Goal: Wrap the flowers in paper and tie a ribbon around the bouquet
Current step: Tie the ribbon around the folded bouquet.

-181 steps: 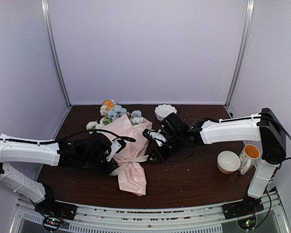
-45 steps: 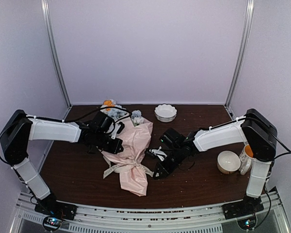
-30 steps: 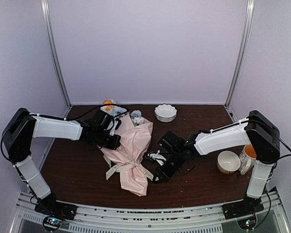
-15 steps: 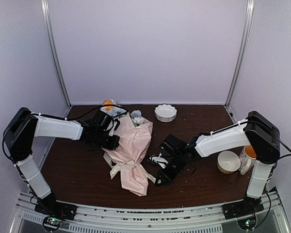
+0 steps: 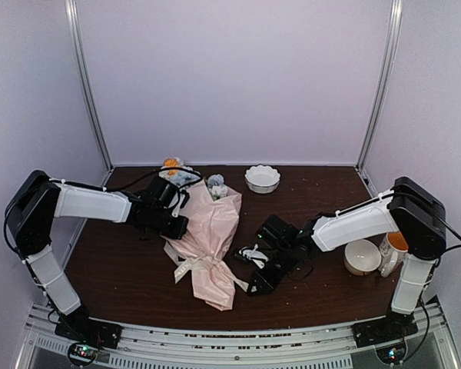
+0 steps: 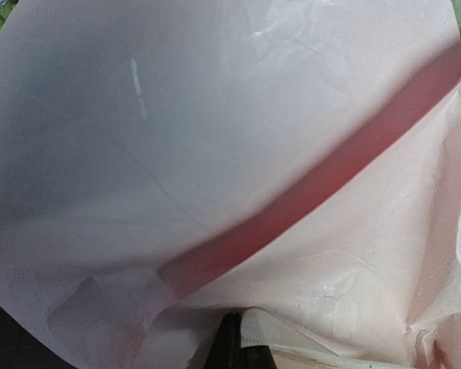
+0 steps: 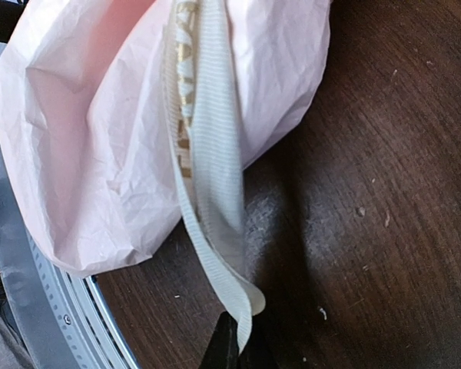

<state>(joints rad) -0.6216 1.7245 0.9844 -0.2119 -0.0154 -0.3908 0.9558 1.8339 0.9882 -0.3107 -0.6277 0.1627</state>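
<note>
The bouquet (image 5: 207, 238) lies on the dark table, its pale pink paper (image 5: 217, 215) cinched low down by the cream ribbon (image 5: 200, 264). The flowers (image 5: 183, 177) poke out at the far end. My left gripper (image 5: 177, 227) presses against the cone's left side; in the left wrist view the paper (image 6: 215, 115) fills the picture, and the left gripper (image 6: 232, 347) is shut on a ribbed ribbon (image 6: 292, 337) end. My right gripper (image 5: 252, 290) sits right of the tail, shut. In its wrist view the right gripper (image 7: 238, 350) pinches a folded ribbon (image 7: 211, 154) strand running up to the paper (image 7: 84, 154).
A white scalloped bowl (image 5: 262, 177) stands at the back. A cream bowl (image 5: 361, 256) and a mug (image 5: 396, 247) with an orange inside stand at the right, by the right arm's base. The metal rail (image 7: 31, 292) at the table's near edge lies close to the bouquet's tail.
My right gripper has drawn its ribbon strand right and toward the near edge. The left gripper has moved from beside the knot to the cone's upper left side. The ribbon lies looser at the left of the knot.
</note>
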